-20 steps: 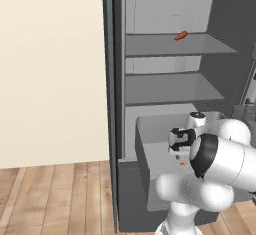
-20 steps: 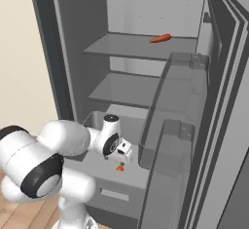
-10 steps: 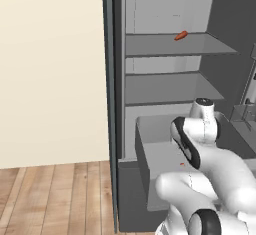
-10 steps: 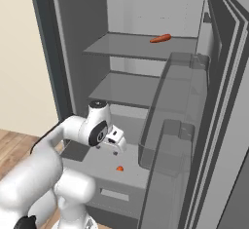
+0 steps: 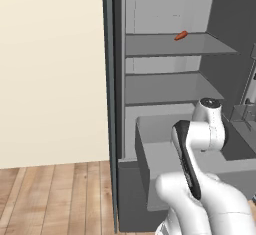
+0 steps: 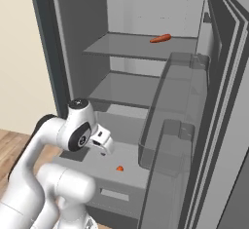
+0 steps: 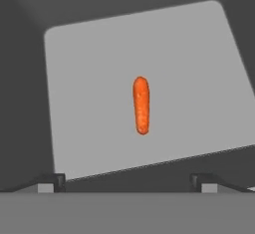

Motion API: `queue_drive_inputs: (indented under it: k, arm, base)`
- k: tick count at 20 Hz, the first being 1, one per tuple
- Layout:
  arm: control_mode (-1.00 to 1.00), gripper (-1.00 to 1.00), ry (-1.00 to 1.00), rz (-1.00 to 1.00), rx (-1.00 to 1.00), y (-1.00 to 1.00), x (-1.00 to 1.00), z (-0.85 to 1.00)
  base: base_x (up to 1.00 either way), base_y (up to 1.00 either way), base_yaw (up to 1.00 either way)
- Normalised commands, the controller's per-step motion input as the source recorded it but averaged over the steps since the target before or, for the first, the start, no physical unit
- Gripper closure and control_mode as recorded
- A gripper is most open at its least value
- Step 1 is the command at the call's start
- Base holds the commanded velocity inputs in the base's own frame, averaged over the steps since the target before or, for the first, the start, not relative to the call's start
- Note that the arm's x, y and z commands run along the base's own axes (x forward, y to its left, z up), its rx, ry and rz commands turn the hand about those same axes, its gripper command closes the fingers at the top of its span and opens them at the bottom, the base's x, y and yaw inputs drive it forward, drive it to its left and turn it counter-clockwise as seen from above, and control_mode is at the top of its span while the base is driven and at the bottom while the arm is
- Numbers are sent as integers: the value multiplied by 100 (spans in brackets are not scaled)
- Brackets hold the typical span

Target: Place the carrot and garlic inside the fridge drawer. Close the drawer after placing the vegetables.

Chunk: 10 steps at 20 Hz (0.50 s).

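Down in the pulled-out fridge drawer (image 6: pixel 127 173) lies the carrot (image 7: pixel 141 105), alone on the pale floor of the bin, roughly in the middle and well clear of every wall. From the right base view the same carrot (image 6: pixel 119 168) shows as a small orange speck on the drawer's floor, just beside the clear door bin (image 6: pixel 170 140) that juts in from the open fridge door. The gripper (image 7: pixel 128 180) hangs above the drawer with its fingertips (image 7: pixel 53 179) spread wide apart, holding nothing. Bare floor surrounds the carrot on all sides. Up on the top shelf (image 5: pixel 170 45) sits another reddish-orange carrot (image 5: pixel 181 35), near the shelf's right side. The middle shelf (image 5: pixel 165 89) stands bare, and wooden flooring (image 5: pixel 55 194) runs off to the left of the fridge.
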Motion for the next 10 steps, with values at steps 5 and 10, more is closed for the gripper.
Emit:
queue_drive_inputs:
  k: [5, 10]
  arm:
    - [-100, -100, 6, 0, -11, 55, -1, 0]
    - [-100, -100, 5, 0, -3, 20, 0, 0]
  base:
    - [0, 0, 0]
    - [0, 0, 0]
